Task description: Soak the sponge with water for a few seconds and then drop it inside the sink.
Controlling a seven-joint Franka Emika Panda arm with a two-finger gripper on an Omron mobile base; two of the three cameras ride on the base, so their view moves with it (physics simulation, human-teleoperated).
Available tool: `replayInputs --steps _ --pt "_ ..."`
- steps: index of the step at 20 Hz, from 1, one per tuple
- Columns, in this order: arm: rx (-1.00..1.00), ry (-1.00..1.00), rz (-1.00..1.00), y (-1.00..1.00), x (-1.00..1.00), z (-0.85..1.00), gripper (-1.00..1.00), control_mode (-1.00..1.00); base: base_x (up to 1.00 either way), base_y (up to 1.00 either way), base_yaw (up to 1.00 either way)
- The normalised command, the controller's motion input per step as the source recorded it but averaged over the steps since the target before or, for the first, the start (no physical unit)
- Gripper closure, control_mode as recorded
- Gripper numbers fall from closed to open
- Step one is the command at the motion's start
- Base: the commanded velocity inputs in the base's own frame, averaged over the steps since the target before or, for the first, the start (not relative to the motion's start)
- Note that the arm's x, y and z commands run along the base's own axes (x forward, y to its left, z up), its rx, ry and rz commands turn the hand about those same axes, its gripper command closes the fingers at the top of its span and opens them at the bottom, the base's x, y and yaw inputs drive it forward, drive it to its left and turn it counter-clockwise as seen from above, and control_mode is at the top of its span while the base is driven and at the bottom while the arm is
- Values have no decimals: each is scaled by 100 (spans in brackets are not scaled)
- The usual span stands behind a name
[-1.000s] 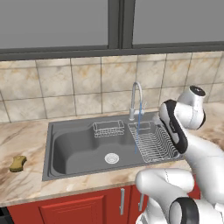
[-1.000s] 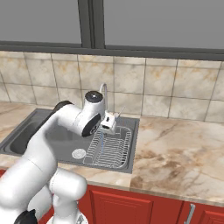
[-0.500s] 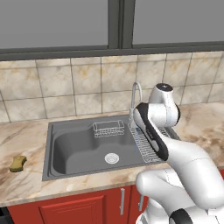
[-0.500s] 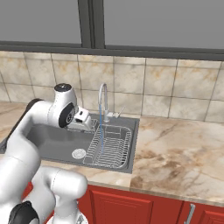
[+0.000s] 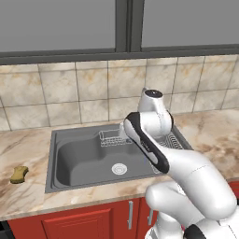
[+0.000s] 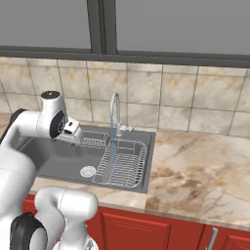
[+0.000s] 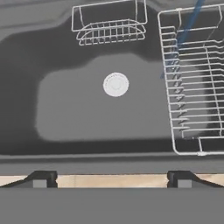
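Above the sink (image 7: 87, 113), the hand (image 7: 109, 180) hangs with its two fingertips (image 7: 41, 178) spread wide apart, holding and touching nothing. Its own camera looks down on one round drain (image 7: 116, 84), one small wire basket (image 7: 109, 26) and one dish rack (image 7: 197, 87). From the left base view, one sponge (image 5: 18, 174) lies on the table near its left edge, well apart from the basin. From the right, one stream of water (image 6: 113, 146) falls from the faucet (image 6: 115, 110) onto the rack.

Glossy white rounded arm (image 5: 186, 168), chunky segments, dark grey bands at the joints, grey cap up top, small dark fingertips (image 7: 41, 178).
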Motion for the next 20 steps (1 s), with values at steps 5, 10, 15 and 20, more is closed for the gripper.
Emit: replayInputs --steps 5,10,15,20 --pt "3 9 1 74 0 0 -100 -100 0 0 0" --pt "2 13 2 76 0 0 -100 -100 0 0 0" --pt "0 18 3 75 0 0 -100 -100 0 0 0" --pt "1 19 4 67 1 0 -100 -100 0 0 0"
